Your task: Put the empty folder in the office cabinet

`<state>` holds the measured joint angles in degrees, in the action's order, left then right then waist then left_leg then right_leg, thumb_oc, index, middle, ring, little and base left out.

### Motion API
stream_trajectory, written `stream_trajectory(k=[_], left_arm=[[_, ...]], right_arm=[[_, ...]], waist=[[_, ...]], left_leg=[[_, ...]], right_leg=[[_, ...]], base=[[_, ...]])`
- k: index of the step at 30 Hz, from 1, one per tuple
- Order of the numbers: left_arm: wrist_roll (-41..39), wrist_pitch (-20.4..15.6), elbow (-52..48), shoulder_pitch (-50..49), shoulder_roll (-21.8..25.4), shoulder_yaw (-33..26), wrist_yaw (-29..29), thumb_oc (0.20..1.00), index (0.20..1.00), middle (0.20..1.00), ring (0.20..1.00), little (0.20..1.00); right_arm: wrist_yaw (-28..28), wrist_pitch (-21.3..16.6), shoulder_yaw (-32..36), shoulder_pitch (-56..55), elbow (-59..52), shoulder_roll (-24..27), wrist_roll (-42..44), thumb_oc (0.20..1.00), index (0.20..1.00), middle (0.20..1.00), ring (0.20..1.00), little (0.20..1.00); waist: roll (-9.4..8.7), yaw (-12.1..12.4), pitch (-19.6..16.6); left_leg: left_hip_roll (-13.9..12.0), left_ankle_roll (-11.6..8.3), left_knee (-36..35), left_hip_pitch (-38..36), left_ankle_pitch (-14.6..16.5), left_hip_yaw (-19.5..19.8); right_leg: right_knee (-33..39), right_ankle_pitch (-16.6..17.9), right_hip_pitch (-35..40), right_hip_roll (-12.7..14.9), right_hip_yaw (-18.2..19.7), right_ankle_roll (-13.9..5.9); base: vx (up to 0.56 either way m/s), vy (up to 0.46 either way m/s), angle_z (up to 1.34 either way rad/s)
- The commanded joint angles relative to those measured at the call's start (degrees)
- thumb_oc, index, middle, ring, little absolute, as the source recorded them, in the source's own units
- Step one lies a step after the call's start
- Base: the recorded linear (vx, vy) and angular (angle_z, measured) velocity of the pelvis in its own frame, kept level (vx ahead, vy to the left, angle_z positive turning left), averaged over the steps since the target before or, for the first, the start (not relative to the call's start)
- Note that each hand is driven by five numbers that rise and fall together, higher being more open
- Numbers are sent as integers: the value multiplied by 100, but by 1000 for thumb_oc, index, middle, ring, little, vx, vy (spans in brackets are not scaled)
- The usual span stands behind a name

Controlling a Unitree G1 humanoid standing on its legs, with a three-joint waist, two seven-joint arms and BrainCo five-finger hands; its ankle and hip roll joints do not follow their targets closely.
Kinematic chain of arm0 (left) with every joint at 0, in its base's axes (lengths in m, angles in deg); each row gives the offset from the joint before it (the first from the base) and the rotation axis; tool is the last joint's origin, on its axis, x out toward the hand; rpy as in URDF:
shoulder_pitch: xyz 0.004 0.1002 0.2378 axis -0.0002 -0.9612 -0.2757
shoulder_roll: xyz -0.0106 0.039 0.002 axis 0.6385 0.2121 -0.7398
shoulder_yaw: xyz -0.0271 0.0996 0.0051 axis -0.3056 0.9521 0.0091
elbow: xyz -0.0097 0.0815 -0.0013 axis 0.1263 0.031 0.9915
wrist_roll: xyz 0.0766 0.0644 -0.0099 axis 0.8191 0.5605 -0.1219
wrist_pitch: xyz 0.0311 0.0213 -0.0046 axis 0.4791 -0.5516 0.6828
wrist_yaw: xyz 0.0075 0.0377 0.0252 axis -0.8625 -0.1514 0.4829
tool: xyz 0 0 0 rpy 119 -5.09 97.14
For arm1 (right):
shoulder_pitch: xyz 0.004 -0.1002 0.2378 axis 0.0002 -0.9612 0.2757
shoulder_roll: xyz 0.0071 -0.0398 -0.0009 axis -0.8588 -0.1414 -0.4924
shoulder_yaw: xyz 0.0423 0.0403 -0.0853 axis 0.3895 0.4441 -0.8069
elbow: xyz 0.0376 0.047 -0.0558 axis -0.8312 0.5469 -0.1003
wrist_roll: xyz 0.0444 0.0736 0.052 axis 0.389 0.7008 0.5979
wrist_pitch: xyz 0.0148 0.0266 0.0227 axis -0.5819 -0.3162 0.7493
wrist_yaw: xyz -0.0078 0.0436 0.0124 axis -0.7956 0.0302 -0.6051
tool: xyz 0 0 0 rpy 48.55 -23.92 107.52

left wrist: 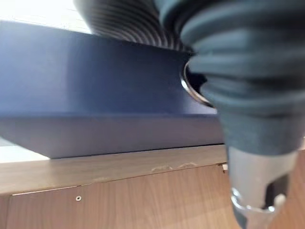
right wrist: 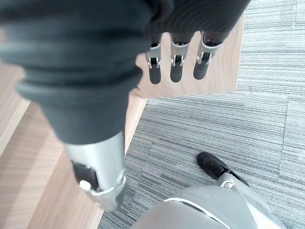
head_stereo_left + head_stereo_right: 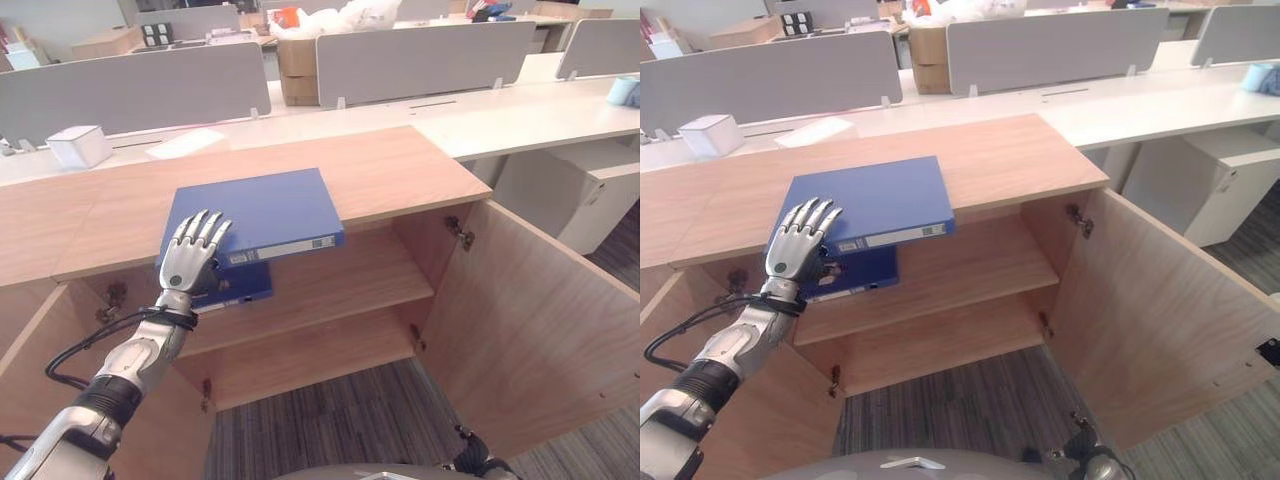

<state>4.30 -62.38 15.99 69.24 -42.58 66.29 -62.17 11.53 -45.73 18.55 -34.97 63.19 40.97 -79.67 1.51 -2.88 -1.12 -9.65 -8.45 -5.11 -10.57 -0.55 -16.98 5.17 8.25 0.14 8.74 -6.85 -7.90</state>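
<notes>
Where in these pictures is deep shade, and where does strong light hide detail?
Left eye view: the cabinet shelves lie in shade under its top, while the blue folder on top is evenly lit. Left wrist view: a washed-out white patch beyond the folder; its lower face is dark. Right wrist view: the carpet is evenly lit.

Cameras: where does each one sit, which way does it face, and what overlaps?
Left eye view: on the head, looking down at the open cabinet; left hand lies on the blue folder.
Right eye view: same scene from slightly to the side; shares folder, hand and cabinet.
Left wrist view: on the left wrist, close against the folder's side above the cabinet edge.
Right wrist view: on the right wrist, facing the carpet; right hand hangs with straight fingers.
</notes>
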Motion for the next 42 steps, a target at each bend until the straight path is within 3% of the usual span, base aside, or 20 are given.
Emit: stream_trajectory(k=[1,3,4,5,6,19,28,30,34,36,39,40,42], left_arm=[[87,307,466,808,478,76,-159,1000,1000,1000,1000,1000],[59,328,561,866,483,111,-145,1000,1000,1000,1000,1000],[50,339,647,935,489,155,-154,780,780,780,780,780],[21,339,727,1003,479,195,-160,244,244,244,244,244],[-8,339,794,1061,471,245,-167,200,200,200,200,200],[-201,119,161,1026,573,112,-131,200,200,200,200,200],[-1190,-425,-1907,514,718,-1270,-298,200,200,200,200,200],[-1197,-421,-1949,474,726,-1311,-275,200,200,200,200,200],[-2440,-1027,-2947,277,371,-1906,-59,200,200,200,200,200],[-2466,-1023,-2979,252,373,-1939,-26,200,200,200,200,200],[-4232,-1640,-3627,-2,-31,-2230,464,200,200,200,200,200],[-4278,-1636,-3652,-27,-26,-2264,508,200,200,200,200,200],[-5258,-1901,-3851,-149,-188,-2336,1023,200,200,200,200,200]], right_arm=[[120,-265,-183,365,98,58,119,1000,1000,1000,1000,1000],[118,-270,-201,366,96,66,118,1000,1000,1000,1000,1000],[119,-278,-210,369,94,75,117,1000,1000,1000,1000,1000],[124,-280,-221,363,129,75,114,1000,1000,1000,1000,1000],[128,-284,-228,372,162,65,118,1000,1000,1000,1000,1000],[177,-272,-175,398,183,50,151,1000,1000,1000,1000,1000],[143,-131,16,375,275,-23,159,1000,1000,1000,1000,1000],[142,-132,6,381,279,-19,157,1000,1000,1000,1000,1000],[83,-89,-14,421,285,-15,104,1000,1000,1000,1000,1000],[80,-89,-18,424,284,-5,104,1000,1000,1000,1000,1000],[6,-44,-21,456,268,0,44,1000,1000,1000,1000,1000],[4,-43,-27,454,264,9,43,1000,1000,1000,1000,1000],[-46,-42,-16,458,263,20,30,1000,1000,1000,1000,1000]], waist=[[-101,-126,1],[-100,-138,-5],[-99,-149,-7],[-98,-158,-10],[-97,-158,-11],[-106,-97,-21],[-157,60,-29],[-153,49,-28],[-171,111,-37],[-162,102,-37],[-179,140,-23],[-172,134,-25],[-173,143,-18]], left_leg=[[-81,28,11,106,210,238],[-79,28,11,99,213,227],[-79,28,11,95,214,220],[-79,29,11,90,214,215],[-76,27,11,89,214,209],[-69,36,11,74,220,221],[-74,29,11,115,189,333],[-74,29,11,115,188,333],[-64,27,11,166,149,402],[-65,27,11,169,148,405],[-55,38,11,188,124,444],[-56,38,11,188,125,444],[-55,41,11,199,115,451]], right_leg=[[-74,-468,426,337,60,-311],[-75,-468,420,338,71,-313],[-75,-464,417,340,81,-316],[-74,-460,413,342,86,-320],[-75,-457,410,344,87,-321],[-73,-468,449,350,50,-327],[-58,-483,499,342,-29,-290],[-59,-483,499,342,-30,-290],[-55,-478,512,342,-86,-270],[-55,-478,511,342,-89,-270],[-55,-460,516,350,-110,-258],[-55,-460,516,349,-110,-258],[-54,-454,514,350,-110,-257]], base=[[0,0,0],[0,0,0],[0,0,0],[0,0,0],[0,0,0],[0,0,0],[0,0,0],[0,0,0],[-8,-1,0],[-17,-2,4],[-33,-1,5],[0,0,0],[0,0,0]])
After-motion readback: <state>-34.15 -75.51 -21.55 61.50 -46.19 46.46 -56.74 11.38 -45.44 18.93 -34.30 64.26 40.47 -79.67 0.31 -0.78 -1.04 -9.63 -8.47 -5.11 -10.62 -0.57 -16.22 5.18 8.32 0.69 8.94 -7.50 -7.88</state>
